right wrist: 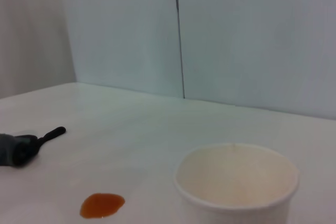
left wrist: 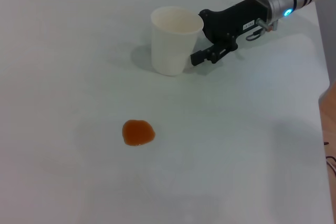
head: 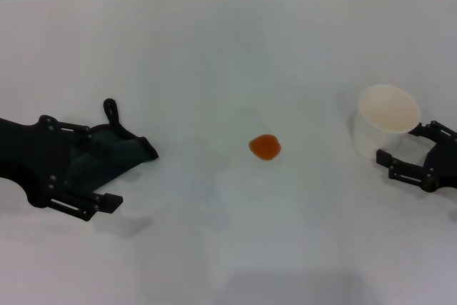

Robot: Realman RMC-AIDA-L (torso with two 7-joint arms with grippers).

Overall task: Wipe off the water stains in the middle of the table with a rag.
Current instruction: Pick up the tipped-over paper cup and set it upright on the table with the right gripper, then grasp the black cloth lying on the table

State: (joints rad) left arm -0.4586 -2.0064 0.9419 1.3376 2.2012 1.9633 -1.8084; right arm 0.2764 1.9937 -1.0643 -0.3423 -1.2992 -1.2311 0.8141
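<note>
The water stains show as one small orange blob (head: 264, 147) (left wrist: 138, 132) (right wrist: 102, 205) in the middle of the white table (head: 228, 48). The dark green rag (head: 127, 149) (right wrist: 14, 148) lies at the left, its black loop (head: 111, 110) pointing away from me. My left gripper (head: 107, 168) is high over the rag, open. At the right, my right gripper (head: 398, 145) (left wrist: 199, 38) stands open, its fingertips just beside a white paper cup (head: 385, 116).
The white paper cup (left wrist: 173, 40) (right wrist: 236, 182) stands upright to the right of the blob, about a cup's width or two from it. A grey wall with a seam (right wrist: 178, 35) rises behind the table's far edge.
</note>
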